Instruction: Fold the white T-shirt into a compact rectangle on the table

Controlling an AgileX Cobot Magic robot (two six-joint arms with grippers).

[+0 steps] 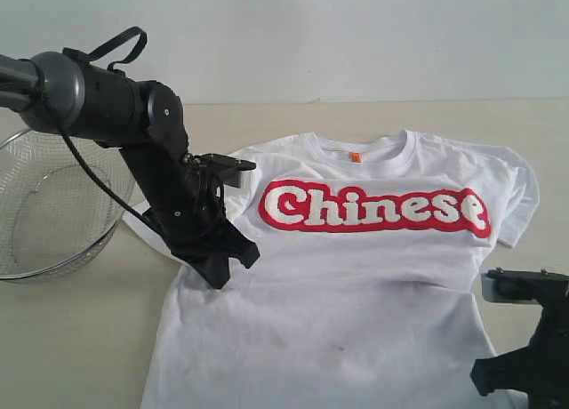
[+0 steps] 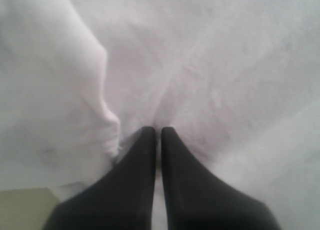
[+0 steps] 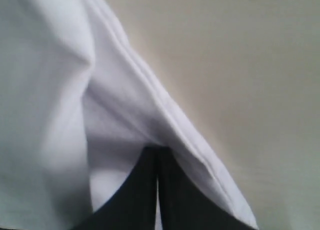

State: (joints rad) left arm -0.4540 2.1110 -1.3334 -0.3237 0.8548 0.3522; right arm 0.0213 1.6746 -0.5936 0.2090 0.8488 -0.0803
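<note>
Left wrist view: left gripper (image 2: 157, 132) pinches soft, creased white T-shirt (image 2: 230, 65), fingers (image 2: 135, 180) pressed together; right gripper (image 3: 158, 151) likewise (stitched hem).

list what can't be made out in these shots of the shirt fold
Exterior view: the lower edge cuts off the bottom hem of the white T-shirt; the left arm hides most of one sleeve.
Left wrist view: blur hides whether the left gripper pinches cloth.
Right wrist view: the tips of the right gripper cover some of the cloth.
Exterior view: orange neck tag print too small.
</note>
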